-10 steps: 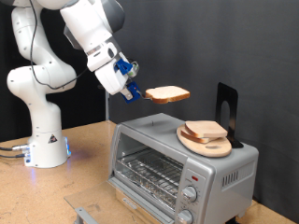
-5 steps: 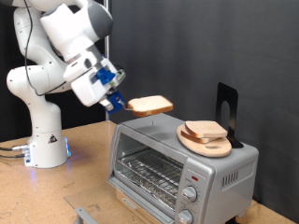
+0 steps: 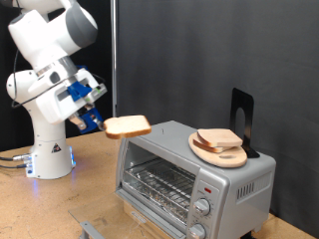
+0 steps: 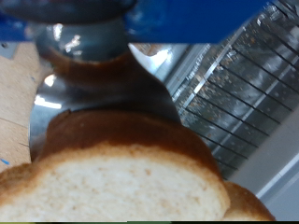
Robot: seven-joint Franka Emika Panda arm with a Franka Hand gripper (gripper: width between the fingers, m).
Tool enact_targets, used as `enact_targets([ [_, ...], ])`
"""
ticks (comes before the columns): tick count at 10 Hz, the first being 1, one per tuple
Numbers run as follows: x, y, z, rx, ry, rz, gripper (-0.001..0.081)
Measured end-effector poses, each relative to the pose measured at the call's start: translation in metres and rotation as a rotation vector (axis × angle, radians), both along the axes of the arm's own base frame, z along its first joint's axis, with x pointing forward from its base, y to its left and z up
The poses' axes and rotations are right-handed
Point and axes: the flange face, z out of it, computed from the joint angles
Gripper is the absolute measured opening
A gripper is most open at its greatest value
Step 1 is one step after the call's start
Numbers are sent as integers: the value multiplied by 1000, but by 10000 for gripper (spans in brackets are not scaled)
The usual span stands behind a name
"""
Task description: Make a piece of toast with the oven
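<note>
My gripper [image 3: 98,123] is shut on a metal spatula carrying a piece of bread [image 3: 128,125], a pale tan slice with a brown crust, held flat in the air to the exterior view's left of the oven [image 3: 189,174]. The slice fills the wrist view [image 4: 121,182], resting on the spatula's blade. The oven is silver-grey, its glass door hangs open and its wire rack [image 3: 159,184] shows; the rack also shows in the wrist view [image 4: 238,84]. More bread slices [image 3: 219,139] lie on a round wooden board [image 3: 217,152] on the oven's top.
A black stand [image 3: 241,118] rises behind the board on the oven top. The arm's white base [image 3: 48,149] stands at the exterior view's left on a wooden table [image 3: 60,209]. The handle of the oven's open door shows at the table's front.
The gripper has carried the slice down and towards the exterior view's left, from above the oven top to beside the oven's upper left corner.
</note>
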Motion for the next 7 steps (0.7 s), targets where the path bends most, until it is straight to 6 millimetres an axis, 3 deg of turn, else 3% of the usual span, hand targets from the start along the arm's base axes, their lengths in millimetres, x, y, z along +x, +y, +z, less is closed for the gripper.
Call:
enact_targets([
  [4, -3, -2, -11, -10, 19, 3, 395],
  [7, 1, -7, -52, -111, 90, -23, 395],
])
